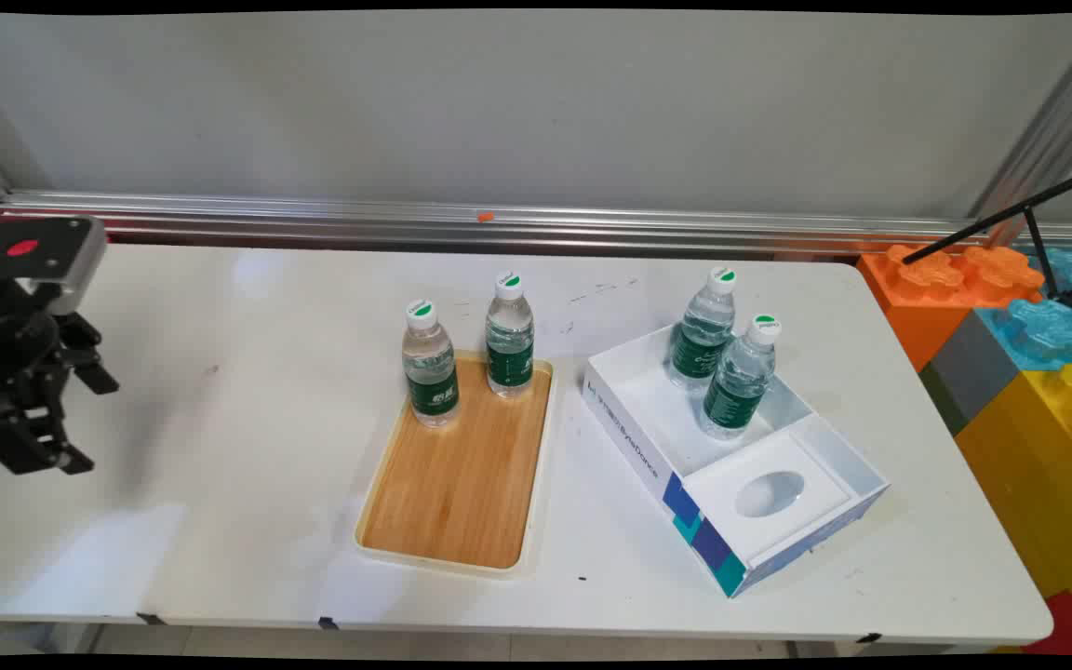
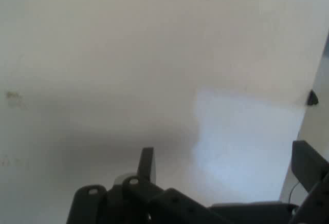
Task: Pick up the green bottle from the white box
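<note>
My black gripper [image 1: 87,419] hangs over the table's left side, open, with nothing between its fingers. In the hand view the gripper [image 2: 226,163] looks down on bare white tabletop, one fingertip [image 2: 147,163] left of centre and the other at the right edge. Far to its right lies a wooden tray [image 1: 462,484] carrying two upright water bottles, one at the back left [image 1: 429,365] and one at the back right [image 1: 509,337]. Beyond the tray a white box [image 1: 648,409] holds two more bottles, a rear one [image 1: 704,329] and a front one [image 1: 739,378].
The box has a white insert with an oval hole [image 1: 769,493] at its near end. Large coloured toy blocks [image 1: 1011,363] stand off the table's right end, with a black tripod [image 1: 1038,223] above them. A metal rail [image 1: 499,223] runs along the wall.
</note>
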`<state>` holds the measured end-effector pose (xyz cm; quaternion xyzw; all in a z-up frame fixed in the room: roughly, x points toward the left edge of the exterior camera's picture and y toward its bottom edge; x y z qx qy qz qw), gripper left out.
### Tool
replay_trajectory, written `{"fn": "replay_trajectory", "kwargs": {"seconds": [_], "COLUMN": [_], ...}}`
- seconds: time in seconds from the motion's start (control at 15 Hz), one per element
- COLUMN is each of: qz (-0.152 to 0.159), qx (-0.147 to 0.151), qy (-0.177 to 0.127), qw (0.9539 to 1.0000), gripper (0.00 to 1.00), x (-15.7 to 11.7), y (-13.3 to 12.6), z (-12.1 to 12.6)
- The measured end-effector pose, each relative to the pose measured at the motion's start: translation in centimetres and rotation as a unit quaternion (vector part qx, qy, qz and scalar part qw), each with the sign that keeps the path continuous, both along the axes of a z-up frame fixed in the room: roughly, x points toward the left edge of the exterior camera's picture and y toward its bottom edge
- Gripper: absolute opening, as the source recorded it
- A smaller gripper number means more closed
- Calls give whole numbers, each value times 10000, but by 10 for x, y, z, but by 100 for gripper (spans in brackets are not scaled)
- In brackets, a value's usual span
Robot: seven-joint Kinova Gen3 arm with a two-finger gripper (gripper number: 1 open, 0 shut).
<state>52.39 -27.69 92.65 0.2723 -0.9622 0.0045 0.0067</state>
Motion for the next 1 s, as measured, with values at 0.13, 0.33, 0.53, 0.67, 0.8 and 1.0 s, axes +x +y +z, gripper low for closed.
{"fn": "replay_trajectory", "kwargs": {"seconds": [0.13,0.33,0.53,0.67,0.8,1.0], "qz": [130,397,707,763,808,810], "qx": [-88,-208,-330,-406,-504,-792], "qy": [25,126,321,456,594,929], "qw": [9999,9989,9964,9952,9937,9892], "gripper": [100,100,100,100,100,100], "x": [-18,-54,-109,-137,-161,-203], "y": [-5,-15,-34,-46,-60,-93], "z": [0,4,12,16,21,33]}}
